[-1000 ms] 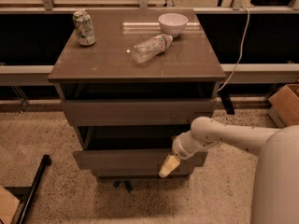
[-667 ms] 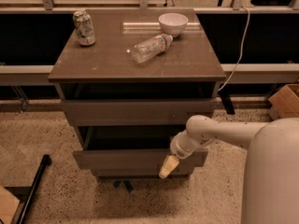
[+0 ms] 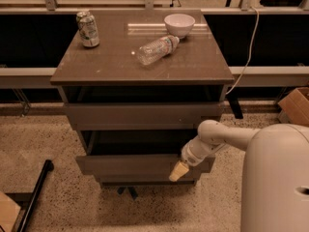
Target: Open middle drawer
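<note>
Cabinet [image 3: 111,64] with arm engaged. The gripper [image 3: 177,171] rests against the right end of the middle drawer [image 3: 130,164], low on the cabinet's front. How far it is open, and whether it has hold of the panel, cannot be told. Compared with one second ago, gripper and drawer front sit at nearly the same place and only the arm's elbow has shifted slightly. The drawer already stands out from the cabinet, with a dark gap above its panel, but the pull is still to come.

Counts:
- Three drawer fronts: upper drawer [image 3: 142,115], middle drawer, lowest drawer [image 3: 145,179].
- On the cabinet's top: one can [image 3: 88,29], one bottle [image 3: 157,49] lying on its side, one bowl [image 3: 179,24].
- One gripper.
</note>
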Robot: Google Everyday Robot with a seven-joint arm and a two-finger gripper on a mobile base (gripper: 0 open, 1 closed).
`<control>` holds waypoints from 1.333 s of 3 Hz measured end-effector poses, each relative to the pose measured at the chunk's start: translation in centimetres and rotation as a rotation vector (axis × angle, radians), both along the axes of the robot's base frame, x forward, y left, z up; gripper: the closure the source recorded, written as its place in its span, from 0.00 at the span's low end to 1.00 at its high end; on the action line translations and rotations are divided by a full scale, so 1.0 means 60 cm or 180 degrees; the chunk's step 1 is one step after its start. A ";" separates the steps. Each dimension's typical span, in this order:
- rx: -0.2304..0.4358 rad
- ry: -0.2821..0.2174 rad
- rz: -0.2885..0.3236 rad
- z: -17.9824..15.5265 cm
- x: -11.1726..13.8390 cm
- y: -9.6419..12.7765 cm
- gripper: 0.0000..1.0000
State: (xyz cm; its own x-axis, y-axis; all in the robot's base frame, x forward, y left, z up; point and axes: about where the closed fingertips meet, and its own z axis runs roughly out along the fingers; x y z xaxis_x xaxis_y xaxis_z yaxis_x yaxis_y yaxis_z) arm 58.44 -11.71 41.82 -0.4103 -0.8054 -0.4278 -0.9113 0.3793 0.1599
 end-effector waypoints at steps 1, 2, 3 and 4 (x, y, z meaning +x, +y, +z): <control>0.0009 0.0029 -0.0013 0.003 -0.002 -0.003 0.50; 0.0009 0.0029 -0.0013 0.005 -0.002 -0.003 0.73; 0.0009 0.0029 -0.0013 0.005 -0.002 -0.003 0.97; 0.0034 0.0123 -0.0035 0.006 -0.044 -0.010 0.70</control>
